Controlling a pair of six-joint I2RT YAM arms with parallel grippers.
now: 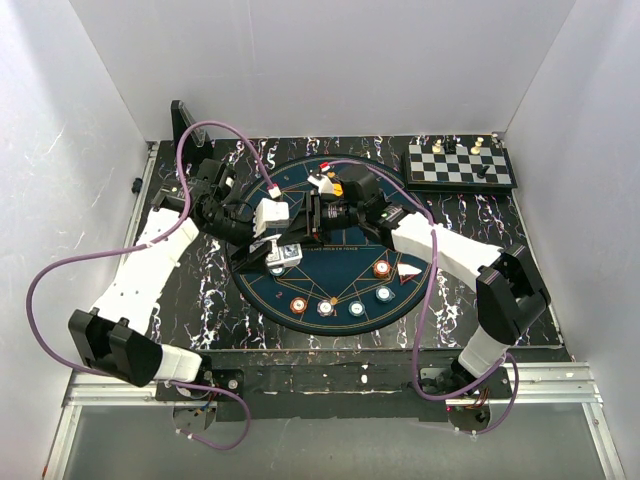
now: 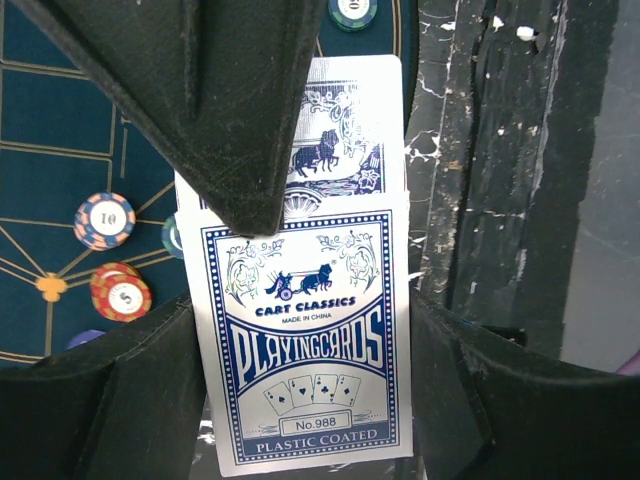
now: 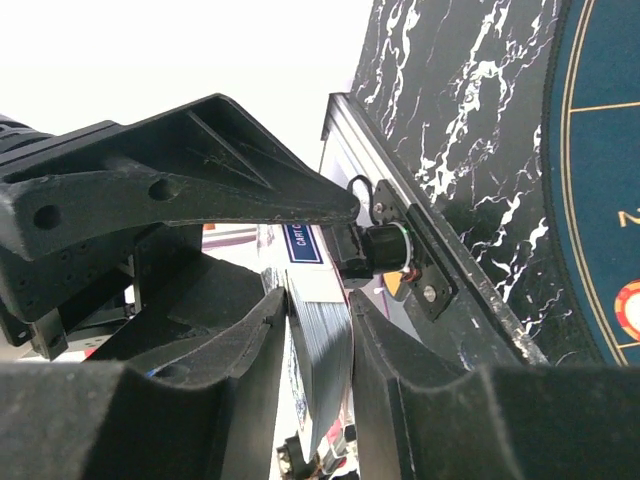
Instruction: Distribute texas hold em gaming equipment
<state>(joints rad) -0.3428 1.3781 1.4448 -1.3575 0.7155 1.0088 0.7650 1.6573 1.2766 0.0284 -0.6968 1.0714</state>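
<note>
My left gripper (image 2: 305,335) is shut on a blue-and-white playing card box (image 2: 305,340); in the top view it hangs over the mat's left half (image 1: 283,256). The deck's blue patterned back (image 2: 345,130) sticks out of the box's far end. My right gripper (image 3: 320,320) is shut on the deck's edge (image 3: 322,345); in the top view it meets the left one (image 1: 310,222). Orange (image 1: 299,305), white (image 1: 325,308) and teal (image 1: 356,308) poker chips lie along the mat's near edge. An orange chip (image 2: 104,220) and a red one (image 2: 121,292) show beside the box.
The round dark-blue mat (image 1: 340,285) lies mid-table. A chessboard with pieces (image 1: 460,165) stands at the back right. Another orange chip (image 1: 381,268) and a white card (image 1: 408,268) lie on the mat's right. White walls enclose the black marbled table (image 1: 480,230).
</note>
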